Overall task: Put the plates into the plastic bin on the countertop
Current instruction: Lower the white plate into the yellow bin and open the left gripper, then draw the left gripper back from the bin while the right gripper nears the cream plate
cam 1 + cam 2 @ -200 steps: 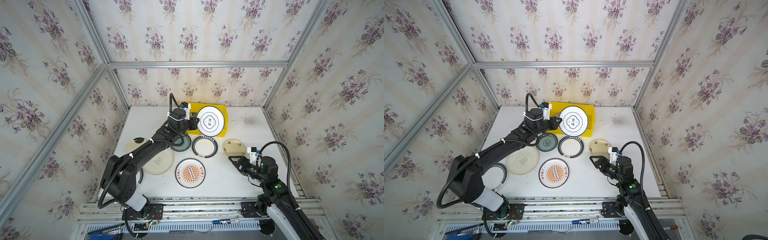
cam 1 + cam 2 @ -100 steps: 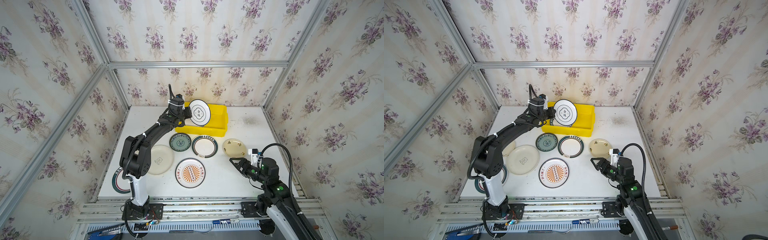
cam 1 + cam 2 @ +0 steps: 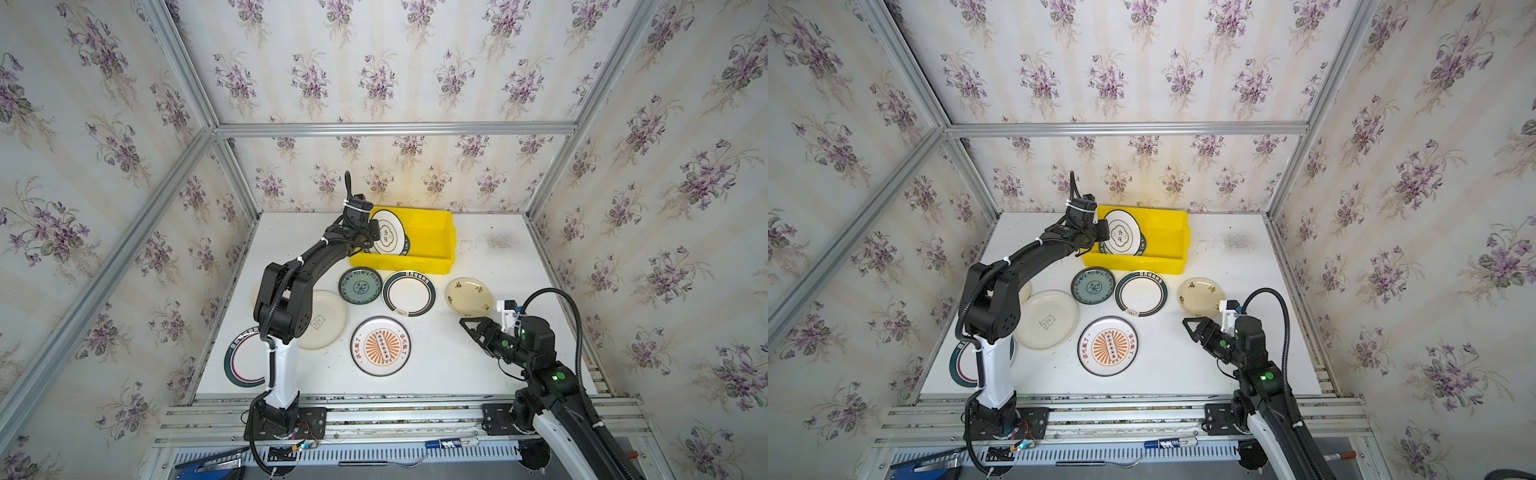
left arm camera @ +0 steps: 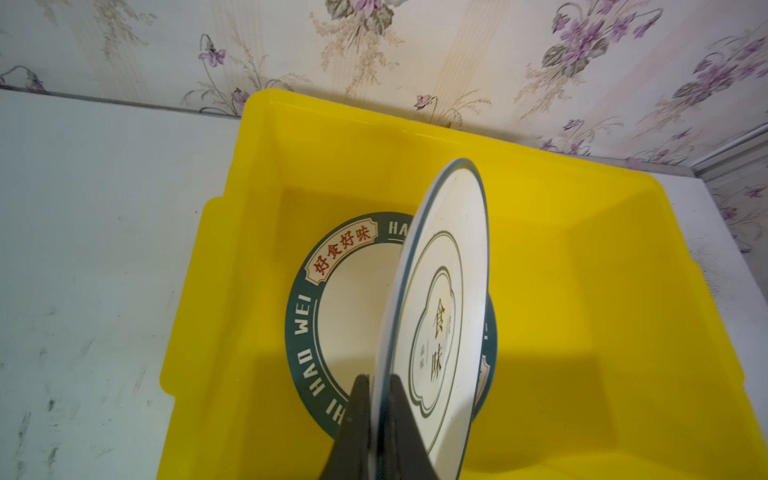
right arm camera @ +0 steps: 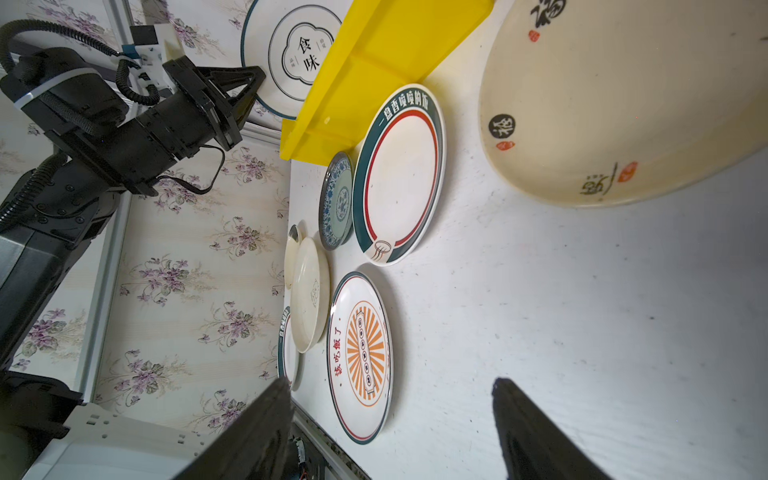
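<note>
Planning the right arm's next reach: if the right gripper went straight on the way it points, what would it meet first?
Probably the green-and-red-ringed plate, lying across the countertop from the open right gripper. The sunburst plate sits just beside that line. Height is unclear.

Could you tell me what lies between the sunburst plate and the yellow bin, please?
Two plates, seen in both top views: a green-rimmed plate and a teal plate beside it, between the sunburst plate and the bin.
</note>
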{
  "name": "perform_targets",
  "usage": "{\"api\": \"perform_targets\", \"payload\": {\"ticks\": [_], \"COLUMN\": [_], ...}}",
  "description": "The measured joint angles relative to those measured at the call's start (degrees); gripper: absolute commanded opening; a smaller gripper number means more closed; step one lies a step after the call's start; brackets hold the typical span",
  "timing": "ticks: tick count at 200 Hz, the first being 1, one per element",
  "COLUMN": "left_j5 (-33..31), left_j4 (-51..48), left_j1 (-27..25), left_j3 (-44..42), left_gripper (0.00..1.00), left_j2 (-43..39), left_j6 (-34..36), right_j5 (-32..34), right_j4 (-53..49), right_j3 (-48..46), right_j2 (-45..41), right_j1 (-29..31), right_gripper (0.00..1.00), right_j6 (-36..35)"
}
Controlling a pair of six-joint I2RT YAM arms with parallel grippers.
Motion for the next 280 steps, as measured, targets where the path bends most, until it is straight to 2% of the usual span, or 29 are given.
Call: {"api": "perform_targets", "payload": {"ticks": [68, 124, 185, 198, 219, 251, 280], "left_j5": [-2.89, -4.85, -6.34, -6.38, -6.80, -7.72, -8.57], "left_j4": [-1.29, -3.30, -7.43, -7.65, -8.28, -8.68, -8.74], "left_j1": [0.24, 0.26, 0.90, 0.87, 0.87, 0.63, 0.33], "left_j3": [2.05, 6.01, 7.17, 7.39, 7.67, 7.76, 7.80], "left_gripper": [0.01, 0.19, 0.20, 0.25, 0.45, 0.62, 0.83], "left_j2": [2.71, 5.84, 6.86, 6.86, 6.86, 6.14, 4.09], "left_j6": [2.51, 4.87, 7.34, 7.87, 8.63, 9.94, 11.15], "right_j5": [0.22, 0.44, 0.44, 0.44, 0.44, 0.42, 0.42], "right_j4": [0.15, 0.15, 0.17, 0.20, 0.22, -0.46, -0.76], "right_j3": [0.02, 0.07, 0.07, 0.07, 0.07, 1.42, 2.71], "right_j2": [1.77, 2.60, 2.51, 2.64, 2.91, 3.41, 3.91], "right_j1": [0.00, -0.04, -0.04, -0.07, -0.09, -0.11, -0.11], "right_gripper": [0.78, 0.78, 0.78, 0.78, 0.78, 0.78, 0.78], "right_j6": [-1.27, -1.95, -2.29, -2.32, -2.32, -2.99, -4.24]}}
